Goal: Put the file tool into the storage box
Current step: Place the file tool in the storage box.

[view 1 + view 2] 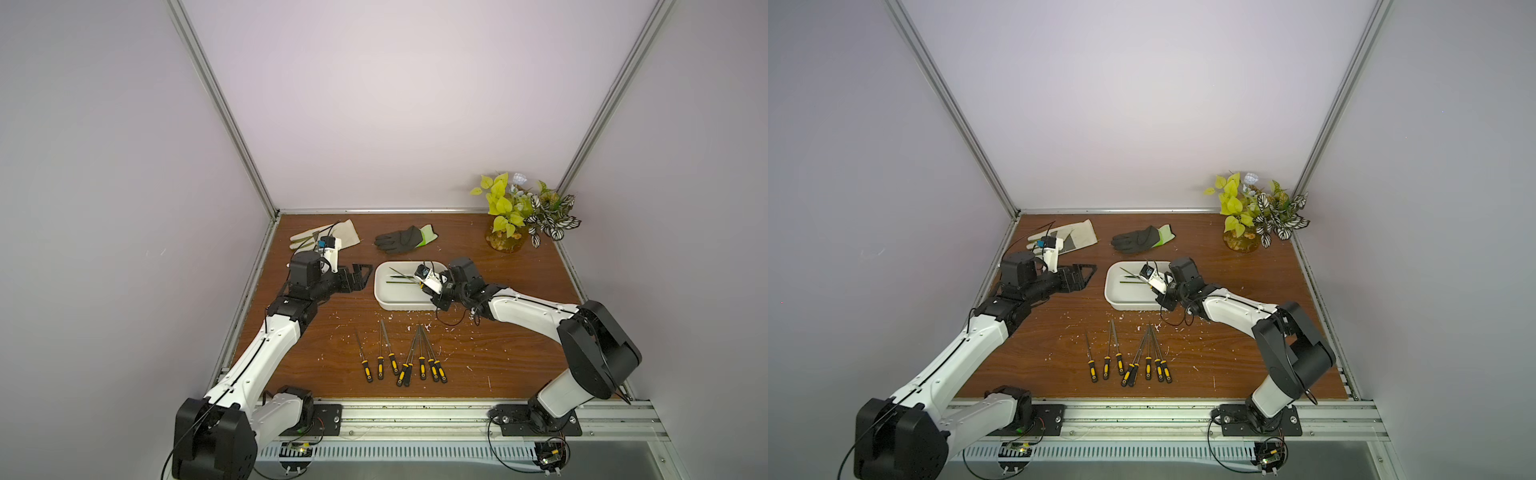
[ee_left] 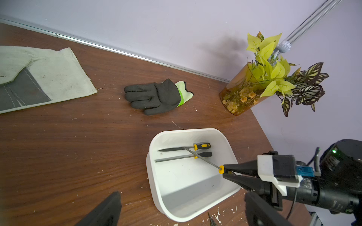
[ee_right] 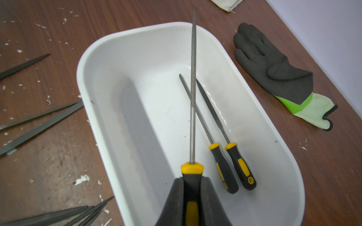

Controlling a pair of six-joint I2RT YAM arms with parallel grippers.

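The white storage box (image 1: 384,297) sits mid-table and shows in both top views and both wrist views (image 3: 125,64). Two black-and-yellow file tools (image 3: 223,170) lie on its floor. My right gripper (image 3: 193,181) is shut on the handle of a third file tool (image 3: 193,88). That file hangs over the box's inside, its round shaft pointing along the box above the other two. The left wrist view shows the same grip (image 2: 225,172) over the box's right end. My left gripper (image 2: 182,195) stands open and empty, to the left of the box (image 1: 359,276).
Several more files (image 1: 403,361) lie fanned on the wood in front of the box. A black glove (image 1: 399,240) and a canvas glove (image 1: 340,232) lie behind it. A vase of leaves (image 1: 507,243) stands at the back right. White chips litter the table.
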